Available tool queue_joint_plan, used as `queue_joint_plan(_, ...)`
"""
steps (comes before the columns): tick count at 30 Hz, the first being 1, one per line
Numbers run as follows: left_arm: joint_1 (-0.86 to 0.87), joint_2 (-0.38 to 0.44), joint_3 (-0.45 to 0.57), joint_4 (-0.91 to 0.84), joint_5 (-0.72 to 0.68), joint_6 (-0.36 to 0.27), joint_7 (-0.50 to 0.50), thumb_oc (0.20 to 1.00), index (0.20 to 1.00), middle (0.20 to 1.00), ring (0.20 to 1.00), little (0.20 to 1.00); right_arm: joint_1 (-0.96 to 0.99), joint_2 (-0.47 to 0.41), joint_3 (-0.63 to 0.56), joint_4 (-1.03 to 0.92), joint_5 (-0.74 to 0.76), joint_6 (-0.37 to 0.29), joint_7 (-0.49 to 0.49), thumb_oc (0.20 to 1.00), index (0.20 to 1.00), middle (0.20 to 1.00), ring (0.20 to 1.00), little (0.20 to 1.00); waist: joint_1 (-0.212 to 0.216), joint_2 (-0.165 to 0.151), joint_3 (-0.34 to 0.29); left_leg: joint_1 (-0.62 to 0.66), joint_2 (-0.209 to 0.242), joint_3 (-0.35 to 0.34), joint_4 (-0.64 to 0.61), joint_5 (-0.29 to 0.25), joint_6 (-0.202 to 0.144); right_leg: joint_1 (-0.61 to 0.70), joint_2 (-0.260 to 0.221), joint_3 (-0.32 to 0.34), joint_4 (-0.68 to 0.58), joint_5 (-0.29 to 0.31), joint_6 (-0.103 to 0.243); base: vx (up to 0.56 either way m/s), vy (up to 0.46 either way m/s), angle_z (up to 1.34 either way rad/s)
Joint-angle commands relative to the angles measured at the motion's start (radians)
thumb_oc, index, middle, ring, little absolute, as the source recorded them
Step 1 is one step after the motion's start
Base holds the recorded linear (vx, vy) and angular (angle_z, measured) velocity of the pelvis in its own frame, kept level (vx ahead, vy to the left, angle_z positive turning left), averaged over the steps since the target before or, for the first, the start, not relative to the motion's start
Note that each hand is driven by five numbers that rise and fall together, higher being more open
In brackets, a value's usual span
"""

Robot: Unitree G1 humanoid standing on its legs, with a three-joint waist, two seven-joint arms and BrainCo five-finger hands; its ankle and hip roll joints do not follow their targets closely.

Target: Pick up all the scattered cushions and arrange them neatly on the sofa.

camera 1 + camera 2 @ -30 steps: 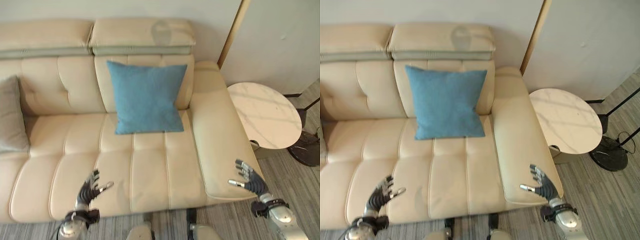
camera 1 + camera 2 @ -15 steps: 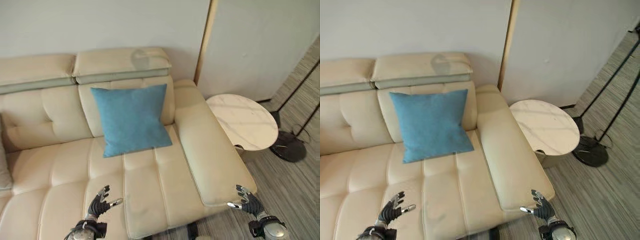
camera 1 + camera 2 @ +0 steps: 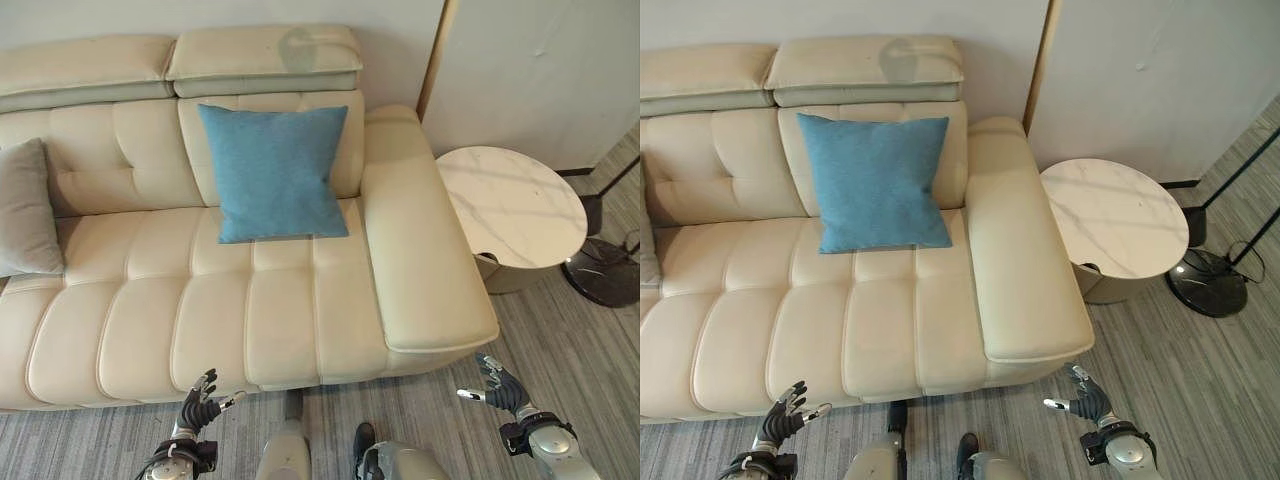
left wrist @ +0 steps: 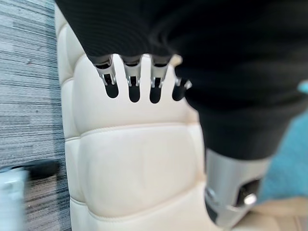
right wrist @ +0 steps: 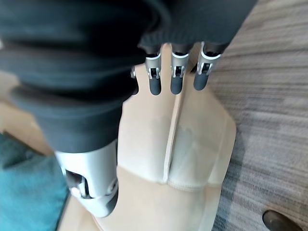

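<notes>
Cushions counted on the sofa [image 3: 300,300]: two. At the far left end a grey cushion [image 3: 25,210] leans against the backrest; the left eye view shows most of it, while the right eye view shows a thin strip of it at the frame's edge. Further right, well apart from the grey one, a blue cushion [image 3: 272,170] stands tilted back against the backrest of the right-hand seat, its lower edge resting on the seat, just beside the armrest [image 3: 425,260]. Both lie on the sofa; neither hand touches either.

One left hand [image 3: 198,402] is low in front of the sofa's front edge, over the striped grey floor [image 3: 90,445]. Its fingers are spread and relaxed, thumb out to the side, nothing held. Its own wrist view confirms this: dark fingertips [image 4: 134,91] hang straight in a row in front of the cream seat panels, with a patch of blue showing at the frame's edge.

One right hand [image 3: 497,387] is low in front of the armrest's front corner, also over the floor, fingers loosely extended and empty. The right wrist view shows its fingertips [image 5: 176,83] straight, pointing at the armrest's end, with a corner of blue cushion to one side.

To the right of the sofa stands one round white marble-topped side table [image 3: 510,205], close to the armrest. Beyond it, a dark round lamp base [image 3: 605,275] sits on the floor. The right eye view shows more of this base and its slanted poles than the left eye view.
</notes>
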Motion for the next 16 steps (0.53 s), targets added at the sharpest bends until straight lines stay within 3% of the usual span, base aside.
queue_joint_plan(1, -0.045, 0.037, 0.006, -0.022, -0.004, -0.041, -0.004, 1.0, 1.0, 1.0, 1.0, 1.0, -0.024, -0.004, -0.023, -0.033, 0.034, -0.041, 0.001, 1.0, 1.0, 1.0, 1.0, 1.0, -0.023, -0.034, -0.02, -0.018, -0.022, 0.012, 0.069, -0.105, 0.024, 0.171, -0.071, -0.001, -0.209, -0.034, 0.182, -0.1, -0.007, 0.24)
queue_joint_plan(5, -0.045, 0.039, 0.006, -0.02, 0.001, -0.039, -0.001, 1.0, 1.0, 1.0, 1.0, 1.0, -0.01, 0.008, -0.03, -0.003, 0.035, -0.041, 0.001, 1.0, 1.0, 1.0, 1.0, 1.0, -0.042, -0.021, -0.035, 0.05, -0.005, 0.022, 0.023, -0.111, 0.02, 0.169, -0.062, -0.019, -0.211, -0.034, 0.178, 0.0, 0.03, 0.21)
queue_joint_plan(16, -0.014, 0.057, 0.018, -0.025, 0.028, -0.031, -0.014, 1.0, 1.0, 1.0, 1.0, 1.0, 0.016, 0.031, -0.019, 0.037, 0.03, -0.025, 0.012, 1.0, 1.0, 1.0, 1.0, 1.0, -0.034, -0.036, -0.069, 0.116, -0.03, 0.001, -0.09, -0.095, 0.028, 0.215, -0.063, -0.022, -0.246, -0.014, 0.194, 0.04, 0.049, 0.13)
